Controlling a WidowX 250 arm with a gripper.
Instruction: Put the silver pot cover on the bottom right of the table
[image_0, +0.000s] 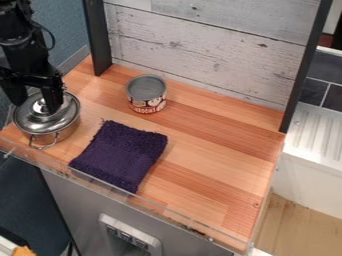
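Dark purple cloth (121, 156) lies foremost; at the counter's (220, 150) left end, we judge the silver pot cover (32, 121) directly beneath the jaws (36, 107), widely parted, empty.

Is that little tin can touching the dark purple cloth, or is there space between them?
Apart. The camera view shows a strip of bare wooden tabletop between the can's base and the cloth's upper edge.

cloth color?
The cloth is dark purple, best seen in the camera view, in front of the can.
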